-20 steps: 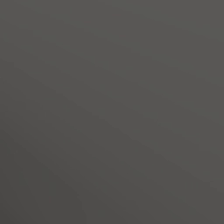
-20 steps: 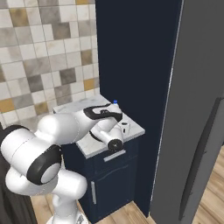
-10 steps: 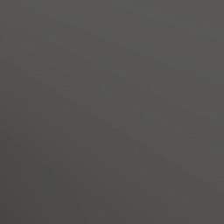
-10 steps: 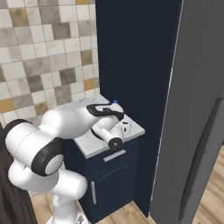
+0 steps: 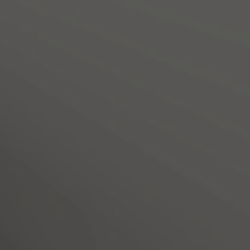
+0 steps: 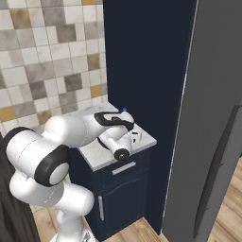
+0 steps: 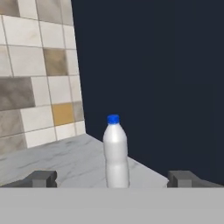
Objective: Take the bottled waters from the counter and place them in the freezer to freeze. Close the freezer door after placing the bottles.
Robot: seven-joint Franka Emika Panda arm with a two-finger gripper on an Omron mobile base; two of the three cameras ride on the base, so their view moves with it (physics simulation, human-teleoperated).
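Note:
A plain whitish bottled water [image 7: 116, 153] with a blue cap stands upright on the marble counter [image 7: 61, 162], a short way ahead of my gripper [image 7: 113, 179]. The gripper is open; its two dark fingertips [image 7: 41, 178] sit wide apart on either side of the bottle and hold nothing. In the right base view my arm reaches low over the counter [image 6: 101, 158], the gripper [image 6: 135, 137] near its right edge, and a blue cap [image 6: 124, 110] peeks out behind the forearm. The dark grey freezer door [image 6: 208, 94] with its black bar handle [image 6: 215, 179] stands at the right.
A tall navy panel [image 6: 146, 71] rises right behind the counter, with a tiled wall [image 6: 47, 71] to its left. The navy cabinet [image 6: 118, 194] below has silver handles. A flat dark grey surface [image 5: 125, 125] stands close in front of the left base camera.
The arm's shoulder and elbow have barely moved. The hand has barely shifted, and the gripper has stayed open.

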